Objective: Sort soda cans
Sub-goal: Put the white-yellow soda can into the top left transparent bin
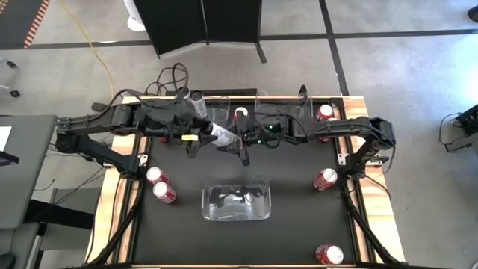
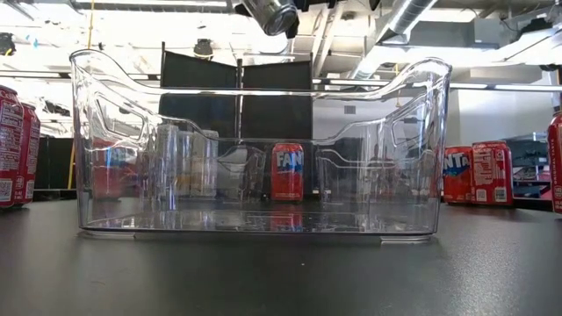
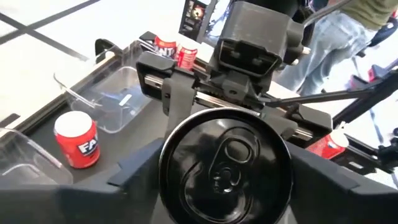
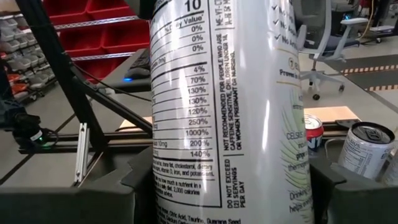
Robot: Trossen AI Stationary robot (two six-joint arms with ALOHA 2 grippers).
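A tall silver-white soda can (image 1: 220, 136) with a dark top is held tilted in the air over the table's middle, between both grippers. My left gripper (image 1: 203, 139) comes from the left and my right gripper (image 1: 240, 146) from the right; both are shut on it. The low view shows only the can's end (image 2: 270, 13), high above the clear bin (image 2: 263, 149). Two more silver cans are at the far edge. Red cans stand upright on the table: three at the left (image 1: 159, 184), one at the far middle (image 1: 240, 113), three along the right (image 1: 325, 178). My left gripper (image 3: 227, 168) pinches the can's top end (image 3: 227, 165) between its two fingers (image 3: 134, 174), which lie along the can; the dark top faces the wrist. The can is lifted clear. My right gripper (image 4: 230, 186) pinches the can's printed side wall (image 4: 186, 168) between its two fingers (image 4: 339, 186), lying across the can. It comes from the table's right, farther down the can than the left gripper.
A clear plastic bin (image 1: 235, 202) sits at the near middle, below the held can. More clear bins (image 3: 118, 99) stand along the far edge. A red can (image 1: 328, 254) is at the near right corner. A person's legs (image 3: 336, 37) show beyond the table.
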